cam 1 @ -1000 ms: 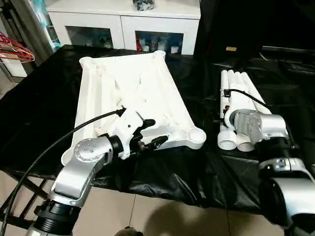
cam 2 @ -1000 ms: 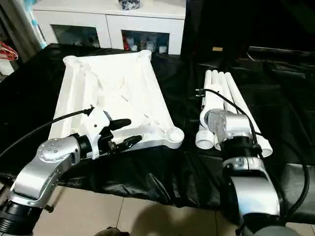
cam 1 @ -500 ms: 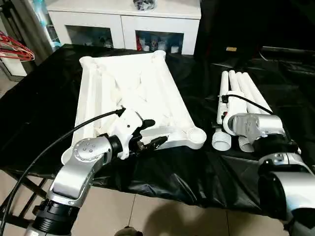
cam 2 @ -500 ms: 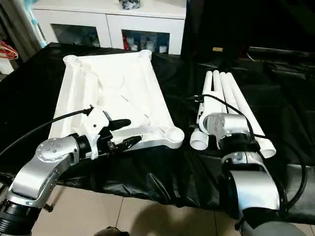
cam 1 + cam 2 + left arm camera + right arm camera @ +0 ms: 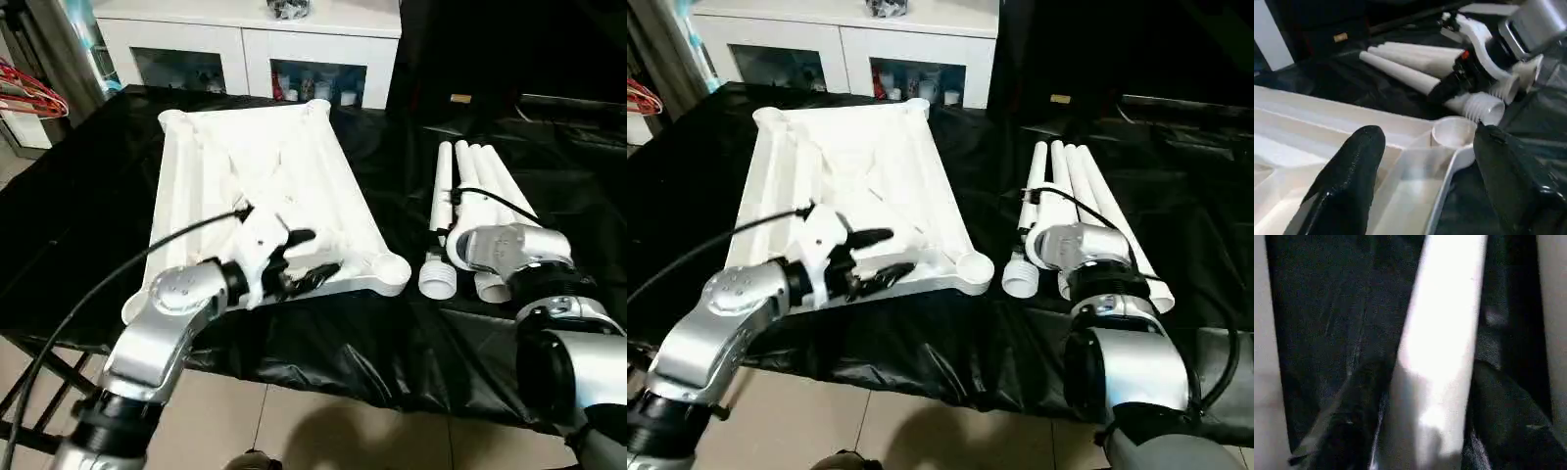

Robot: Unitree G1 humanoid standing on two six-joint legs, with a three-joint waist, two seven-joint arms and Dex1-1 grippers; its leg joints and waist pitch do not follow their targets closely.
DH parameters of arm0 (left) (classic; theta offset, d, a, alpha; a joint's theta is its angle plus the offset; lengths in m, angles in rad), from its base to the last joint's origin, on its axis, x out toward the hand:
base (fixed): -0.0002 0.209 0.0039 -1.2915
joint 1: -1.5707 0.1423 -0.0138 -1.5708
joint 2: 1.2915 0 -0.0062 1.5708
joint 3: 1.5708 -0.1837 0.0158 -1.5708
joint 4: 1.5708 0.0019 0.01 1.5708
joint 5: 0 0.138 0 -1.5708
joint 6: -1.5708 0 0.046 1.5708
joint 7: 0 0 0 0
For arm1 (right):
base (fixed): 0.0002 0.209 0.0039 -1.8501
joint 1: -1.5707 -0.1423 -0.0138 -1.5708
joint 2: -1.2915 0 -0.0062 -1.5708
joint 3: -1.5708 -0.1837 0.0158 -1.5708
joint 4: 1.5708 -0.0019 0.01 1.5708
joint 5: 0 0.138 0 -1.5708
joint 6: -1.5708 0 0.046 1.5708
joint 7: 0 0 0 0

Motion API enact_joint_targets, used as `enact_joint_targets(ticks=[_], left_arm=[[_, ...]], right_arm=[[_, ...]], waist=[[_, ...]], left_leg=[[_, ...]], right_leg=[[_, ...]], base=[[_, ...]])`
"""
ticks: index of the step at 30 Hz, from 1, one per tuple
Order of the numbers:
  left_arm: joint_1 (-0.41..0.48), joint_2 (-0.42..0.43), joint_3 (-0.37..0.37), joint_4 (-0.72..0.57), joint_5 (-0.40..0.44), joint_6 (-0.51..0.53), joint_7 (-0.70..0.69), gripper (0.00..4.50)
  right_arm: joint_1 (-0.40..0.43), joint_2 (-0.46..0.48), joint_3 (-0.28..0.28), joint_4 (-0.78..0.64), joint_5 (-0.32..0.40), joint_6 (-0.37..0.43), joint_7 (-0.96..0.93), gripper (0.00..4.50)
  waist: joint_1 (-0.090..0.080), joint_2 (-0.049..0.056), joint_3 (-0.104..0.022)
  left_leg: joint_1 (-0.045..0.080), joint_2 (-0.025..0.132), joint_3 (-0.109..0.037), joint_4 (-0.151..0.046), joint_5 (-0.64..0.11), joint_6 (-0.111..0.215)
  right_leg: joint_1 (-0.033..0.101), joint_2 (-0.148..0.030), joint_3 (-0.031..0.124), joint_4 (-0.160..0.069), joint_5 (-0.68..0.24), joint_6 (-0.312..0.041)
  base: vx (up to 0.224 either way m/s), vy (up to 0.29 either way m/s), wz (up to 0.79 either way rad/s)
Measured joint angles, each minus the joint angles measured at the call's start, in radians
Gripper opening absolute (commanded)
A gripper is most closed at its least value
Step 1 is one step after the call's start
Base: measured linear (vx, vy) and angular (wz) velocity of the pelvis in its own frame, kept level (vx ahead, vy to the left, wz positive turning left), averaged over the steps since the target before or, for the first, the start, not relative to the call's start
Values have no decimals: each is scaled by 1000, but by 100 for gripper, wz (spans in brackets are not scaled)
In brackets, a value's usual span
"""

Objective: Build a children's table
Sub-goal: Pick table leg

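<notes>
L gripper (image 5: pixel 306 257) hung over the near edge of the tabletop (image 5: pixel 260 171), fingers apart w/ nothing between them; in the L wrist view its two black fingers (image 5: pixel 1347 181) straddled the ribbed underside at the near rim. Just beyond & to the R of that gripper sat the top's near-R corner socket (image 5: pixel 392 266), round & open upward.

R gripper (image 5: pixel 1415 401) was down on the leftmost leg (image 5: pixel 440 220), one finger either side of the white tube, seen in the R wrist view; fingers looked tight against it, though whether the leg was lifted off the cloth I couldn't tell. That leg's threaded near end (image 5: pixel 435 278) lay just R of the corner socket, not touching it. The other 3 legs (image 5: pixel 490 186) lay side by side to the R of the held one, partly under the silver R forearm (image 5: pixel 509 250).

Tabletop lay upside down on the black cloth (image 5: pixel 372 333), stretching away from the L gripper. Past its far end stood a white glass-door cabinet (image 5: pixel 250 44). Far L of the L gripper, red hangers (image 5: pixel 27 96).
</notes>
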Motion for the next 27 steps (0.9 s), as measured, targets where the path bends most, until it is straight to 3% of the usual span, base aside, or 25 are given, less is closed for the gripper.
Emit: enact_joint_targets(ticks=[8, 11, 15, 20, 27], left_arm=[[-65, -40, 23, 64, -30, 3, 23, 410], [-117, -60, 46, 105, -34, 5, 46, 442], [-186, -115, 89, 154, -85, 40, 69, 450], [-264, -192, 127, 200, -157, 115, 110, 450], [-410, -343, 239, 334, -296, 197, 197, 450]], right_arm=[[1, -2, -33, 2, 19, -26, -5, 197], [3, -2, -40, 0, 28, -46, 5, 189], [13, -7, -70, -45, 59, -73, 46, 187], [39, -11, -113, -174, 130, -164, 155, 186], [238, 3, -97, -566, 294, -166, 489, 186]], waist=[[0, 5, 2], [1, 6, 3], [2, 8, 4], [4, 10, 5], [15, 7, 6]], left_leg=[[0, 0, 0, 1, 0, 0], [0, 0, 0, 1, 0, 0], [-1, 0, 0, 2, 0, 0], [-3, 0, 0, 2, 0, 1], [-4, 1, 0, 3, 2, 9]], right_leg=[[0, 0, 0, 2, 0, 0], [0, 0, 0, 2, 0, 0], [-1, 0, 0, 2, 0, -1], [-2, -1, -1, 2, 0, -1], [-2, -1, -1, 1, 0, -1]], base=[[0, 0, 0], [0, 0, 0], [0, 0, 0], [0, 0, 0], [0, 0, 0]])
